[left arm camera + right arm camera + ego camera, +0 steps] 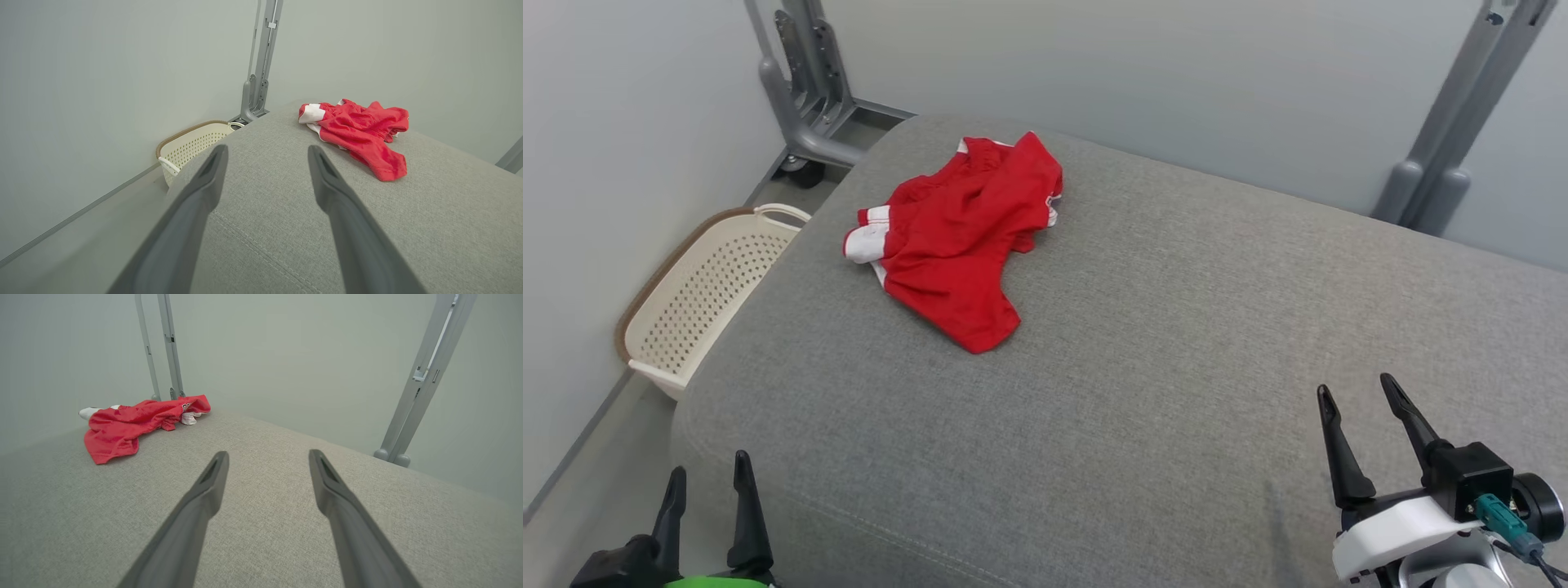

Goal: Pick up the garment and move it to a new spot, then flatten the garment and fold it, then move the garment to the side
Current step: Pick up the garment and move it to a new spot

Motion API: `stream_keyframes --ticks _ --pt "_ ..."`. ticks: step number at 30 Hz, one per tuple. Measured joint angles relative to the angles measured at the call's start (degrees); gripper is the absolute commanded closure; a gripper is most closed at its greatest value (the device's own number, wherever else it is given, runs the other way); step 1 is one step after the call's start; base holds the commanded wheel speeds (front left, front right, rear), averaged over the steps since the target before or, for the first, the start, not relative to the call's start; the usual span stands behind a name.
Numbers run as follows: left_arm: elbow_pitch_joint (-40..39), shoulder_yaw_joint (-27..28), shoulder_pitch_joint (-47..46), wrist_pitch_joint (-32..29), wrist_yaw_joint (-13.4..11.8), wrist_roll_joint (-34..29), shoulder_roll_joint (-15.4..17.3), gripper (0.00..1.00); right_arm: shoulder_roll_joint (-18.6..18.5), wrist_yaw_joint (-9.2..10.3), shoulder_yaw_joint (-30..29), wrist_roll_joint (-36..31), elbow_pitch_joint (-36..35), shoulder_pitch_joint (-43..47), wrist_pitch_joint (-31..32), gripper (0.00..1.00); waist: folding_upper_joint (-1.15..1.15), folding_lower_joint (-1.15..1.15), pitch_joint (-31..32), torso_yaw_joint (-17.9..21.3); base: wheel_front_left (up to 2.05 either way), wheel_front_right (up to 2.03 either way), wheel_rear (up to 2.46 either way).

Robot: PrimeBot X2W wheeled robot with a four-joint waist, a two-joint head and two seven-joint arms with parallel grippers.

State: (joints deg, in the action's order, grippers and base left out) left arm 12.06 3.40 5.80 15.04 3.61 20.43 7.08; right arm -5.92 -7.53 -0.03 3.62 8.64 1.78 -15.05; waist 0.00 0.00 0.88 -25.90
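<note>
Garment (956, 245), red, crumpled, lies far left on grey cushion (1176, 343); left gripper (709, 464) and right gripper (1356, 385) hover near, both spread, empty.

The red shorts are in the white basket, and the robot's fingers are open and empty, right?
Not quite. The red shorts lie crumpled on the grey cushion, not in the white basket beside it, as the head view shows. The left fingers and right fingers are open and empty.
</note>
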Motion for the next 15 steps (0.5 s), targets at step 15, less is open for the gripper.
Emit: stream_keyframes --ticks 15 --pt "9.67 -5.03 -29.30 -12.12 3.45 10.38 0.69 0.00 -3.81 0.00 -2.07 -1.14 -3.55 -6.52 -0.01 0.00 0.00 0.00 -5.69 -2.91 0.00 0.00 0.00"
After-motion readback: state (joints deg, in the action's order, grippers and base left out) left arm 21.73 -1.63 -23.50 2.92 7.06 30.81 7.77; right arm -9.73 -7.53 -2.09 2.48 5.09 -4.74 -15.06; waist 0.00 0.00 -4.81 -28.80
